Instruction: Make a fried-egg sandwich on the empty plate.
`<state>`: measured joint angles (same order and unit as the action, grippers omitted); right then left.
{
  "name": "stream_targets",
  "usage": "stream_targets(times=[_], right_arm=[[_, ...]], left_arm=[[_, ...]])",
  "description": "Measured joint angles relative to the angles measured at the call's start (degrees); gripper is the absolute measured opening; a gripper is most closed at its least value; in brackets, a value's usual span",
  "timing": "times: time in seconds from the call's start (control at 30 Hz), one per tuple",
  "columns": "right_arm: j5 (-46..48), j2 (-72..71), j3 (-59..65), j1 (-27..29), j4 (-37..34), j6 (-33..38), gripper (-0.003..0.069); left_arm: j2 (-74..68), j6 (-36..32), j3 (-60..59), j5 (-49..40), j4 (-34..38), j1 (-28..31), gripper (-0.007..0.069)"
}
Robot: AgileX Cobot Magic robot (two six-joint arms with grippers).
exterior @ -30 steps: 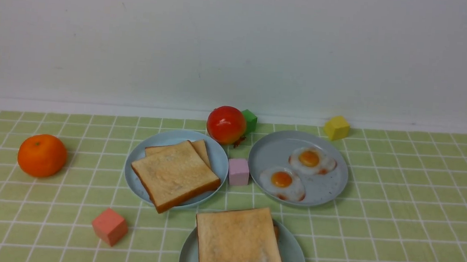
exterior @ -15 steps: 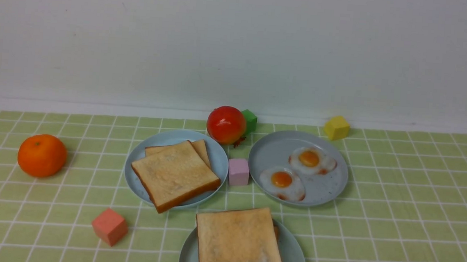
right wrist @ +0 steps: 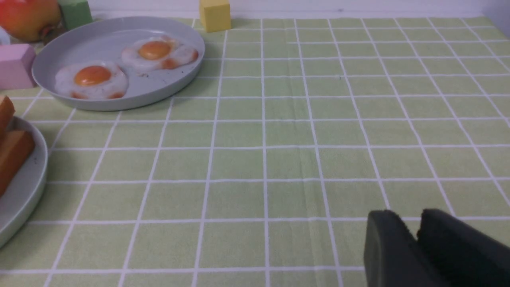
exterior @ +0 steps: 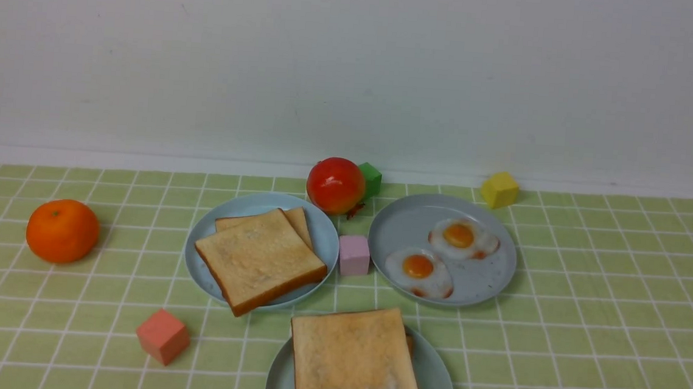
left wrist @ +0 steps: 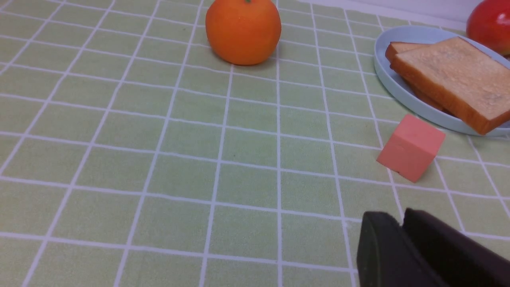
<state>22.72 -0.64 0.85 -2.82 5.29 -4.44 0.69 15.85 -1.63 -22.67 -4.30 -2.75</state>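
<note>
On the pale teal plate [exterior: 440, 381] at the near edge of the front view lies a stack of toast [exterior: 356, 360]; a lower slice's corner peeks out behind it. Any egg between the slices is hidden. In the right wrist view the same plate [right wrist: 24, 187] and the toast edges [right wrist: 12, 155] show at the side. Neither arm appears in the front view. My left gripper [left wrist: 400, 217] hovers over bare cloth near the salmon cube, fingers almost together and holding nothing. My right gripper [right wrist: 416, 217] hovers over cloth to the right of the plates, with a narrow gap and nothing in it.
A blue plate [exterior: 319, 229] holds two toast slices [exterior: 259, 258]. A grey plate [exterior: 405, 223] holds two fried eggs [exterior: 419, 267]. Around them are a red fruit [exterior: 335, 184], an orange [exterior: 62, 229], and pink [exterior: 354, 255], salmon [exterior: 162, 335], green [exterior: 371, 178] and yellow [exterior: 499, 189] cubes.
</note>
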Motion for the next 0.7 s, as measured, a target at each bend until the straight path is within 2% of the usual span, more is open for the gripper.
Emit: stream_targets(times=[0.7], right_arm=[[0.0, 0.0, 0.0, 0.0, 0.0, 0.1, 0.0174]], left_arm=[[0.0, 0.0, 0.0, 0.0, 0.0, 0.0, 0.0106]])
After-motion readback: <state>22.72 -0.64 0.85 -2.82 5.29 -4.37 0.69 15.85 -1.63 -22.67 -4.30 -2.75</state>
